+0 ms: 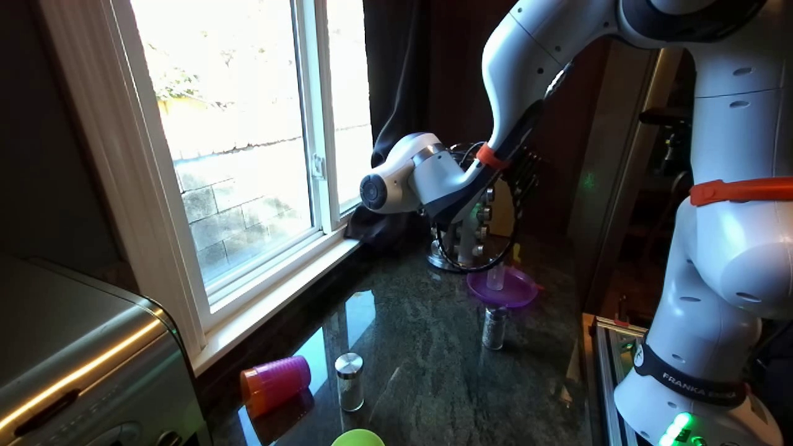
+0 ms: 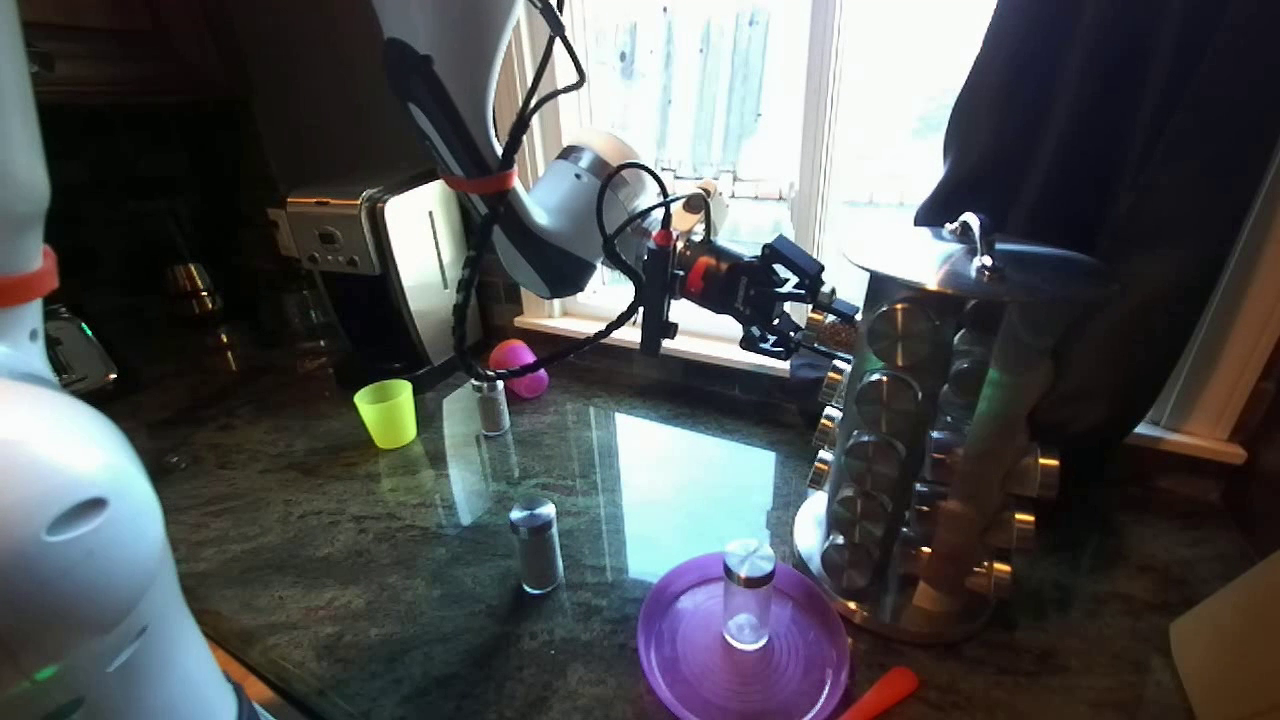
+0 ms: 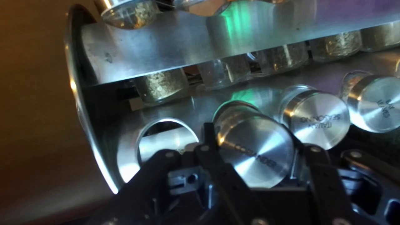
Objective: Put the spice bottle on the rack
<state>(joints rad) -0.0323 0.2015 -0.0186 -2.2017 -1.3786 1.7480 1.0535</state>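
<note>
A spice bottle with a brushed silver lid (image 3: pixel 256 150) sits between the fingers of my gripper (image 3: pixel 250 132), which press on both sides of it. Its far end reaches into a round opening of the silver rack (image 3: pixel 187 40); how deep it sits I cannot tell. In an exterior view the gripper (image 2: pixel 835 330) meets the upper window-facing side of the rack (image 2: pixel 1000 270), and the bottle mostly hides behind the fingers. An unfilled round hole (image 3: pixel 168 120) lies just left of the held bottle in the wrist view. The arm covers the gripper in an exterior view, where the rack (image 1: pixel 443 263) partly shows.
A purple plate (image 2: pixel 680 640) bearing a clear jar (image 2: pixel 748 605) lies by the rack's base, beside an orange handle (image 2: pixel 885 692). Two more bottles stand on the counter, a nearer one (image 2: pixel 537 550) and a farther one (image 2: pixel 491 408), near a yellow-green cup (image 2: pixel 385 415) and pink cups (image 1: pixel 279 381).
</note>
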